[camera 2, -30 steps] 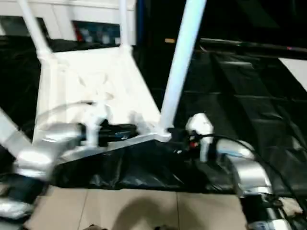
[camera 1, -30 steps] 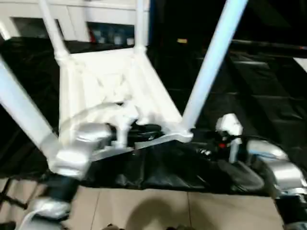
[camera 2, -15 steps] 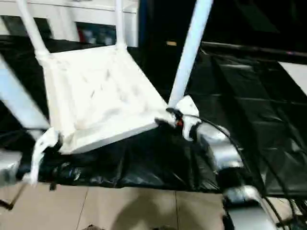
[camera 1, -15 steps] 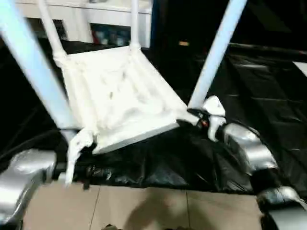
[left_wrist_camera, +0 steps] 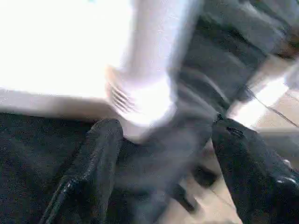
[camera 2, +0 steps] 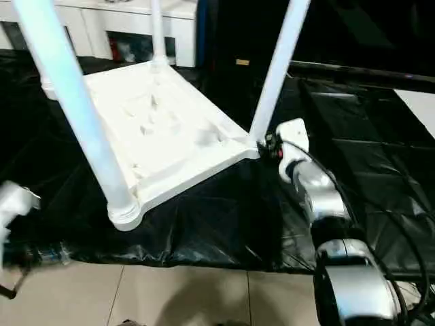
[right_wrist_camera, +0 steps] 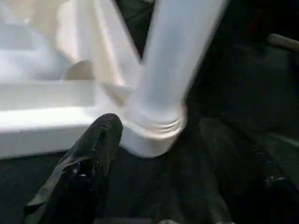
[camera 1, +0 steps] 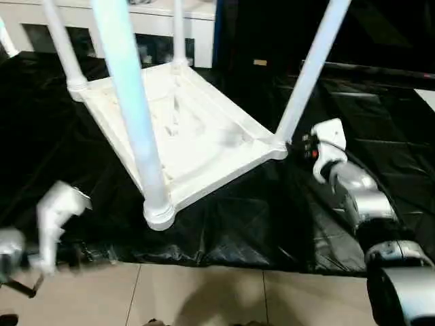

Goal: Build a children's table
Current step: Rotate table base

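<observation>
1. Since a second ago the left gripper (left_wrist_camera: 163,154) has let go of the table (camera 1: 197,142) and swung out to the near left, clear of the near corner; its fingers (left_wrist_camera: 93,158) now stand apart with nothing between them.
2. Meanwhile the right gripper (right_wrist_camera: 154,158) has closed in on the table's right corner and now sits just beside the socket there, its fingers (right_wrist_camera: 88,158) spread wide to either side of the leg base, not clamped on it.
3. Upside down on the black cloth (camera 1: 272,224), the table has all four legs standing up from its corner sockets; the near leg (camera 1: 132,115) rises from the corner closest to the cloth's front edge.
4. The build looks nearly done, with seating or turning over probably next.
5. To do that well, grip low at the right leg (camera 1: 309,75), close to its socket, and bring the left gripper back to the near corner before lifting, so the top does not twist or slide off the front edge.
</observation>
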You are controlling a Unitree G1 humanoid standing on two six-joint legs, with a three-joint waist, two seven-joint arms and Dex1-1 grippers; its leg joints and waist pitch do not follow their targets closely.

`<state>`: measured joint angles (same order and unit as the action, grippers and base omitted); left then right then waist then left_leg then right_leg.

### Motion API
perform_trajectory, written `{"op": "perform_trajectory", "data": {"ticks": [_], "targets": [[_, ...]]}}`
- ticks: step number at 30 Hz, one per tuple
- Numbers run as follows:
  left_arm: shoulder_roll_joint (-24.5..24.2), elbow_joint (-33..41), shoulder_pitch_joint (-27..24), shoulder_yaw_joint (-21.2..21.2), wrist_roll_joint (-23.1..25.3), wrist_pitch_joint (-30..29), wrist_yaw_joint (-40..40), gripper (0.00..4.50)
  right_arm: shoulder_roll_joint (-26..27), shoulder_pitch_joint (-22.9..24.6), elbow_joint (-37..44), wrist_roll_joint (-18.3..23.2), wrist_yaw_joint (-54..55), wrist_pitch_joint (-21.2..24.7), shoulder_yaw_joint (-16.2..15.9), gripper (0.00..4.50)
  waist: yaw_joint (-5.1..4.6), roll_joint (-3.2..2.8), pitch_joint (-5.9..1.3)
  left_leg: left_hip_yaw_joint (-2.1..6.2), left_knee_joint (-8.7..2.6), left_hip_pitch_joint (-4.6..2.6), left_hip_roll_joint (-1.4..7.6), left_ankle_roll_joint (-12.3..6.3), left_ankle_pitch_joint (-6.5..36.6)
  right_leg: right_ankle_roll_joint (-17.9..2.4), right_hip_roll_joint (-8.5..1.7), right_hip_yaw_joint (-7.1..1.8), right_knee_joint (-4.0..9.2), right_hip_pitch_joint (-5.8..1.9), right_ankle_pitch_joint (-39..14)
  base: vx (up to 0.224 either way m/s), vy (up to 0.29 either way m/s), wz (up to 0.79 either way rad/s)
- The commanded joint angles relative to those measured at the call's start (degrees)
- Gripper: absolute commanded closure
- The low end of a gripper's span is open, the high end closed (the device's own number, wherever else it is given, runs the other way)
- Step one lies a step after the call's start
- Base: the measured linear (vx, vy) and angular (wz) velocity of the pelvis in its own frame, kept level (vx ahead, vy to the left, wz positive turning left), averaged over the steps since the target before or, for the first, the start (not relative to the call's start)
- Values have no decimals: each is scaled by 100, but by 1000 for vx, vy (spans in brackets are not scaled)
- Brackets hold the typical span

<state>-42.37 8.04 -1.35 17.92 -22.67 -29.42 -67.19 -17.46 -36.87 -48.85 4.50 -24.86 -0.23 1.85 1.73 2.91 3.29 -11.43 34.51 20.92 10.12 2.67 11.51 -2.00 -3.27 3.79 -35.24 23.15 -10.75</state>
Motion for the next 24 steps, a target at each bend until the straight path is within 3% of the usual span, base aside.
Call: {"op": "perform_trajectory", "data": {"ticks": [1,2,3,4,7,9,10,12,13,14,19,21,22,24], "targets": [[154,-159,219,125,-153,244,180,73,-23,171,306,84,-217,110,-16,133,-2,-67,-348,134,-396,-88,309,-186,786,-1143,-442,-358,359,-280,-856,0,0,0],[377,-257,464,202,-436,278,199,64,12,345,396,73,-266,143,-104,133,-1,-84,-359,143,-396,-90,326,-187,716,-1243,-460,-351,330,-280,-749,0,0,0],[492,-307,591,241,-584,295,207,51,30,435,441,67,-290,159,-150,133,9,-77,-343,117,-397,-95,305,-182,727,-1211,-438,-353,364,-275,-798,0,0,0],[673,-345,771,227,-762,288,183,37,90,542,457,19,-269,152,-237,133,27,-100,-353,119,-391,-140,323,-133,789,-1291,-459,-360,350,-248,-760,0,0,0],[826,-399,936,176,-839,314,204,31,154,639,514,-9,-275,183,-313,133,17,-61,-371,140,-400,-93,328,-98,787,-1298,-470,-348,333,-298,-710,0,0,0],[1061,-579,1191,-54,-782,437,202,14,291,637,442,-100,-176,130,-402,133,9,-60,-366,132,-390,-109,319,-100,811,-1254,-473,-354,362,-285,-836,0,0,0],[1303,-722,1416,-368,-660,600,161,14,429,514,239,-208,-103,99,-471,133,-5,-67,-363,138,-396,-92,319,-92,807,-1244,-479,-357,368,-293,-895,0,0,0],[1391,-754,1494,-450,-656,620,155,14,468,456,152,-260,-68,85,-497,133,3,-75,-370,135,-386,-115,325,-60,847,-1257,-492,-361,368,-278,-960,0,0,0],[1480,-773,1573,-516,-692,612,179,14,498,414,103,-325,-34,107,-526,133,-7,-58,-373,148,-391,-68,333,-48,784,-1239,-502,-361,344,-315,-904,0,0,0],[1575,-732,1654,-638,-752,554,141,14,549,345,13,-405,-21,91,-582,133,-5,-65,-380,139,-379,-105,332,-49,763,-1253,-493,-358,350,-293,-866,0,0,0],[1935,-663,1963,-1261,-696,523,50,14,741,44,-323,-465,31,63,-662,133,-2,-18,-381,129,-371,-85,336,-104,678,-1297,-495,-358,329,-303,-760,0,0,0],[2074,-627,2072,-1495,-648,501,53,14,787,-69,-459,-478,46,42,-693,133,21,-47,-388,128,-368,-113,347,-122,650,-1310,-497,-353,324,-287,-719,0,0,0],[2160,-599,2136,-1636,-622,507,37,14,804,-119,-518,-488,37,32,-715,133,8,-21,-389,124,-369,-106,353,-136,620,-1320,-493,-355,314,-287,-669,0,0,0],[2318,-588,2253,-1868,-566,535,9,14,823,-178,-596,-515,16,13,-748,133,21,-23,-393,125,-371,-86,347,-138,508,-1338,-492,-348,291,-314,-508,0,0,0]]}}
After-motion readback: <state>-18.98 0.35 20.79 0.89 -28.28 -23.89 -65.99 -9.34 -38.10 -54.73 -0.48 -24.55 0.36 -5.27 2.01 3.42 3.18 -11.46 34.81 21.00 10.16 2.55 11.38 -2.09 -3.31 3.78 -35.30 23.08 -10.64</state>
